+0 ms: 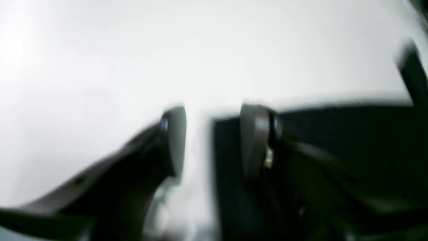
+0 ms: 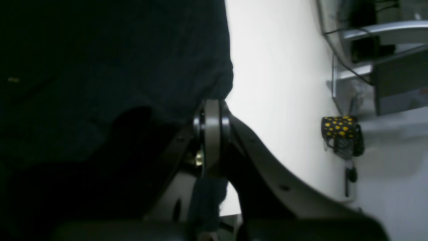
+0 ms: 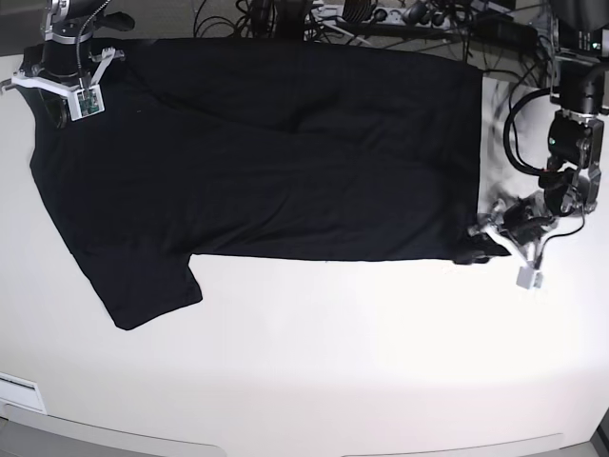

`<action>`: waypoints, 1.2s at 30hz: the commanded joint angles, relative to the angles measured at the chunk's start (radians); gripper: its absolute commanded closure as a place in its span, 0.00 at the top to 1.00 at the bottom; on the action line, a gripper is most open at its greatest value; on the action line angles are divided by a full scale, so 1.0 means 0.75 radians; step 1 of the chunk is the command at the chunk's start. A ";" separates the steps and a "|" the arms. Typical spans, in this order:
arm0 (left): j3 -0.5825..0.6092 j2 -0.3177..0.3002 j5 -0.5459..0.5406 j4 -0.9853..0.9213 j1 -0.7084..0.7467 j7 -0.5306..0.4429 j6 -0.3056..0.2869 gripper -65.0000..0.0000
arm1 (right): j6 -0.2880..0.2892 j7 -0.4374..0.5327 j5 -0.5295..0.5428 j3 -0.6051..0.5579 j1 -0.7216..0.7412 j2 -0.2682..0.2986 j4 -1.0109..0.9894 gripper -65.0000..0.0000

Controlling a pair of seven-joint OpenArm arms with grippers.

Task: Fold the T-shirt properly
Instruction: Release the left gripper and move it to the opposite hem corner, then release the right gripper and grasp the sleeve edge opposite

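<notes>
The grey fingers of the right gripper are pressed together, pinching the edge of the big soft black T-shirt. The left gripper has its fingers apart, with nothing between them, right at the shirt's corner. The shirt lies spread out flat on a smooth white table. A black mug with yellow dots shows past the table's edge. Dark cables run behind the table.
</notes>
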 commanded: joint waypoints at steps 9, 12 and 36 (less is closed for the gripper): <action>0.032 -0.007 -0.004 0.005 0.003 0.152 0.003 0.23 | -0.018 0.023 -0.029 0.008 -0.007 0.014 0.025 0.00; 0.016 -0.009 0.076 0.005 -0.006 0.119 0.077 0.00 | -0.018 0.065 -0.028 0.008 0.015 0.015 0.025 0.00; 0.016 -0.007 0.174 0.004 -0.040 0.115 0.034 0.00 | 0.775 0.004 1.256 0.395 1.299 0.018 -0.835 0.47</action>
